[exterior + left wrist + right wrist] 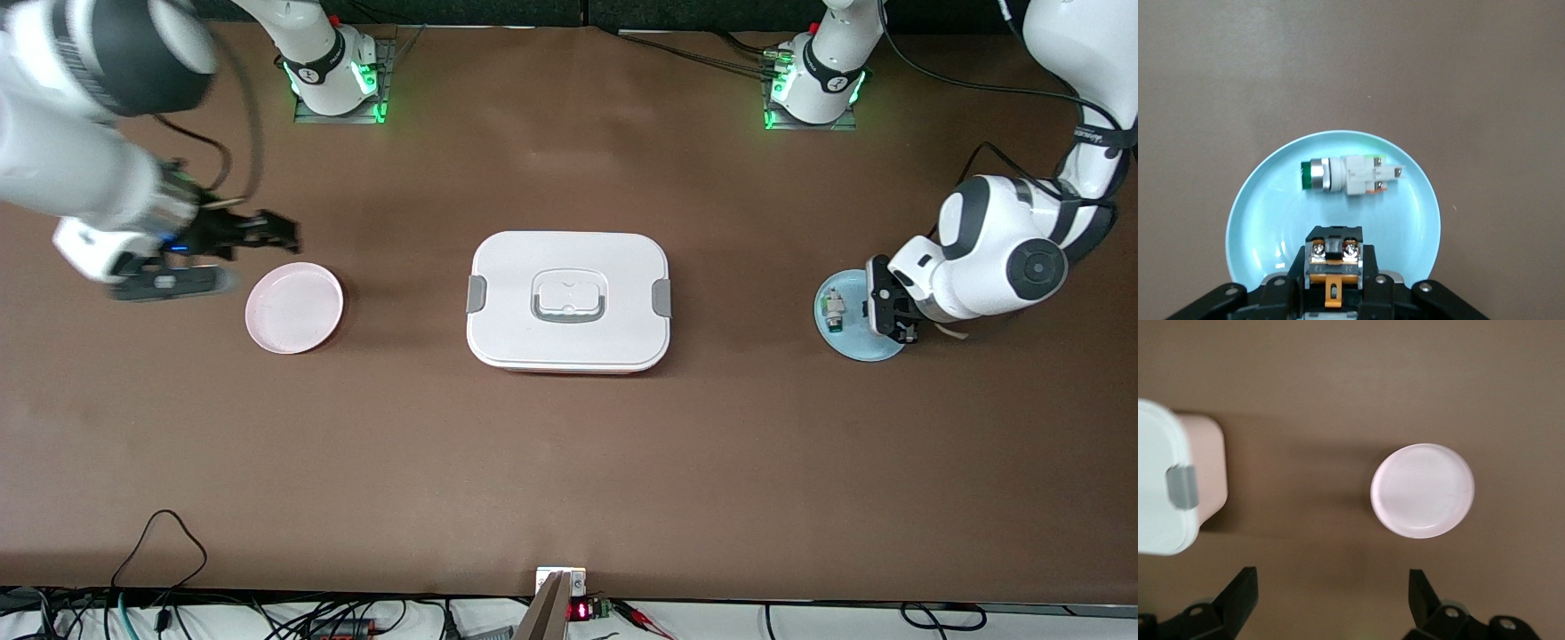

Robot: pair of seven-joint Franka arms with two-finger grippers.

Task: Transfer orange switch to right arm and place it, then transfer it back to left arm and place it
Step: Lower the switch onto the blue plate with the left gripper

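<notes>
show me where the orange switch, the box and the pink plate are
orange switch (1333, 265), left wrist view, its screw-terminal face between the gripper fingers
box (569, 258), front view, bare lid above the handle
pink plate (293, 307), front view, plate's bare middle

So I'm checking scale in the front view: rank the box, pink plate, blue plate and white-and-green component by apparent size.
1. box
2. pink plate; blue plate looks similar but is partly hidden by the left arm, so unsure
3. white-and-green component

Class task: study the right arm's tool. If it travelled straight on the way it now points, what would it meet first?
The right tool, open, points toward the table's middle. Probably first the pink plate, whose rim lies just ahead; past it, the box. Height is unclear, so it might pass above the plate.
</notes>
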